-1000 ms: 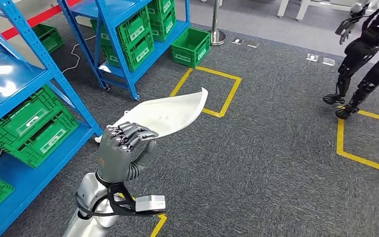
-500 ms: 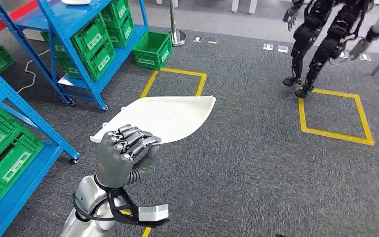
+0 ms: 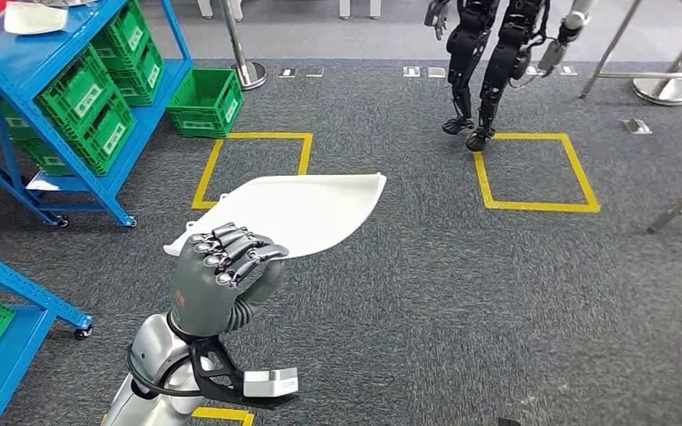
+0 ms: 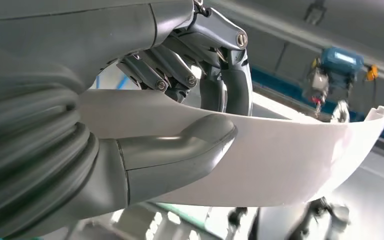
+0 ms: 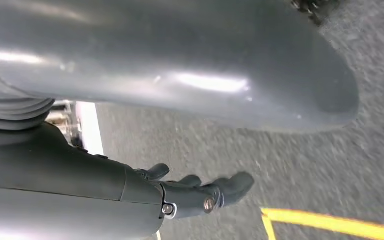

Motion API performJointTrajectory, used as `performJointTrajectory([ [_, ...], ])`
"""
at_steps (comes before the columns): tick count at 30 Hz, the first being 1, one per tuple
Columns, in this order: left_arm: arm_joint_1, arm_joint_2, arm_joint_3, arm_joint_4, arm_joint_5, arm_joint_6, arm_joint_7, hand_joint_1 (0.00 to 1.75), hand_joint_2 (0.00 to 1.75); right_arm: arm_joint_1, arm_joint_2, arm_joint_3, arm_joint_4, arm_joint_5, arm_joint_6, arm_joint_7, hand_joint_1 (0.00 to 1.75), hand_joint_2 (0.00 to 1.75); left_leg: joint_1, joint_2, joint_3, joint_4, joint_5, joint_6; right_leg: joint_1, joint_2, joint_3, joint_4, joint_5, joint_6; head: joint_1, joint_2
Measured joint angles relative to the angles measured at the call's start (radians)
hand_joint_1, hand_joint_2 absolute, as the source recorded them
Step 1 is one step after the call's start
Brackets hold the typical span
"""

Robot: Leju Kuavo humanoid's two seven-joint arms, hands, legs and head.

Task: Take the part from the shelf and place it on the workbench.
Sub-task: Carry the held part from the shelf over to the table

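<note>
White curved part (image 3: 297,211) held up over the grey carpet (image 3: 462,302), well clear of the shelf, broad face roughly level, pointed tip aimed away from the robot toward the right. Gripped at its near edge by the left hand (image 3: 218,282): dark fingers (image 3: 231,248) curled over the top face, thick grey thumb (image 4: 180,155) pressed under the pale shell, as seen close up from the left wrist. Thin rim of the part (image 4: 375,114) turned up at the far end in that view.

Right hand (image 5: 200,192) hanging low over the carpet, dark fingers (image 5: 232,186) stretched out and slightly apart, nothing in them; picture blurred, so probably loose rather than clenched. Yellow tape line (image 5: 330,222) on the floor just beyond those fingers.

Blue shelf rack (image 3: 71,98) at the far left, loaded with green crates (image 3: 98,106), a white piece (image 3: 31,16) lying on its top level. One more green crate (image 3: 202,102) on the floor beside the rack. Corner of a second blue rack (image 3: 13,293) at the near left. Two yellow taped squares on the carpet, one beyond the part (image 3: 253,164), one further right (image 3: 533,170). Dark humanoid robot (image 3: 493,53) standing at the far edge of the right-hand square. Metal post base (image 3: 249,75) near the loose crate.
</note>
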Motion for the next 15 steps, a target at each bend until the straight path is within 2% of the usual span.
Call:
performJointTrajectory([
  [1,-0.001,-0.001,-0.001,0.000,0.010,-0.006,-0.002,1.75,1.75,0.004,0.000,0.000,0.000,-0.002,0.000,0.000,0.00,0.00,-0.002,0.012,0.004,-0.006,0.003,0.001,-0.003,0.014,-0.002,-0.006,0.006,0.009,-0.002,0.000],
  [2,-0.003,-0.002,-0.003,0.000,0.017,-0.011,-0.003,1.75,1.75,0.009,0.000,-0.001,0.000,-0.004,-0.001,0.000,0.00,0.00,-0.001,0.027,0.009,-0.014,0.010,0.003,-0.003,0.016,-0.004,-0.007,0.009,0.015,-0.001,0.000],
  [3,-0.004,-0.005,-0.005,0.000,0.023,-0.012,-0.004,1.75,1.75,0.013,0.000,-0.001,0.000,-0.005,-0.002,0.001,0.00,0.00,0.001,0.041,0.016,-0.026,0.018,0.006,0.001,0.000,-0.011,0.002,0.002,0.019,0.000,0.000],
  [4,-0.006,-0.007,-0.007,0.000,0.025,-0.012,-0.005,1.75,1.75,0.014,0.000,-0.002,0.000,-0.006,-0.003,0.003,0.00,0.00,0.003,0.058,0.021,-0.036,0.027,0.010,0.006,-0.027,-0.025,0.030,-0.015,0.022,0.001,0.000],
  [6,-0.007,-0.010,-0.009,0.002,0.024,-0.005,-0.004,1.75,1.75,0.013,0.000,-0.003,0.000,-0.006,-0.004,0.006,0.00,0.00,0.003,0.093,0.021,-0.043,0.033,0.016,0.013,-0.089,-0.078,0.141,-0.079,0.023,0.003,0.000],
  [7,-0.006,-0.010,-0.010,0.005,0.021,-0.002,-0.004,1.75,1.75,0.013,0.000,-0.003,0.000,-0.005,-0.004,0.006,0.00,0.00,0.002,0.112,0.017,-0.040,0.033,0.017,0.013,-0.103,-0.105,0.201,-0.106,0.026,0.003,0.000],
  [8,-0.006,-0.011,-0.010,0.008,0.018,0.000,-0.004,1.75,1.75,0.013,0.000,-0.003,0.000,-0.004,-0.004,0.007,0.00,0.00,0.001,0.130,0.014,-0.035,0.031,0.017,0.012,-0.110,-0.122,0.241,-0.118,0.029,0.003,0.000],
  [9,-0.006,-0.012,-0.010,0.011,0.015,0.002,-0.003,1.75,1.75,0.015,-0.002,-0.003,0.000,-0.004,-0.004,0.008,0.00,0.00,0.002,0.147,0.010,-0.029,0.028,0.016,0.010,-0.115,-0.119,0.243,-0.112,0.033,0.003,0.000],
  [10,-0.006,-0.013,-0.010,0.013,0.014,0.003,-0.003,1.75,1.75,0.016,-0.003,-0.003,0.000,-0.004,-0.004,0.009,0.00,0.00,0.004,0.162,0.007,-0.023,0.024,0.014,0.007,-0.122,-0.095,0.207,-0.092,0.036,0.003,0.000],
  [11,-0.007,-0.014,-0.010,0.015,0.014,0.003,-0.003,1.75,1.75,0.016,-0.004,-0.003,0.000,-0.004,-0.004,0.010,0.00,0.00,0.006,0.176,0.004,-0.014,0.019,0.010,0.005,-0.137,-0.054,0.140,-0.066,0.039,0.003,0.000],
  [12,-0.008,-0.016,-0.010,0.016,0.014,0.003,-0.003,1.75,1.75,0.015,-0.005,-0.003,0.000,-0.003,-0.004,0.011,0.00,0.00,0.005,0.188,0.001,-0.006,0.012,0.005,0.004,-0.162,-0.018,0.082,-0.047,0.039,0.004,0.000],
  [13,-0.009,-0.017,-0.010,0.016,0.013,0.004,-0.003,1.75,1.75,0.014,-0.005,-0.003,0.000,-0.003,-0.003,0.011,0.00,0.00,0.003,0.197,-0.002,0.003,0.005,-0.001,0.005,-0.185,0.007,0.041,-0.035,0.034,0.004,0.000],
  [14,-0.010,-0.018,-0.011,0.016,0.013,0.004,-0.003,1.75,1.75,0.013,-0.004,-0.003,0.000,-0.003,-0.003,0.010,0.00,0.00,0.000,0.206,-0.003,0.009,-0.002,-0.007,0.006,-0.200,0.019,0.020,-0.031,0.026,0.003,0.000],
  [15,-0.011,-0.019,-0.011,0.016,0.012,0.005,-0.003,1.75,1.75,0.013,-0.004,-0.003,0.000,-0.002,-0.003,0.009,0.00,0.00,-0.003,0.215,-0.001,0.010,-0.006,-0.014,0.009,-0.205,0.016,0.023,-0.032,0.016,0.002,0.000],
])
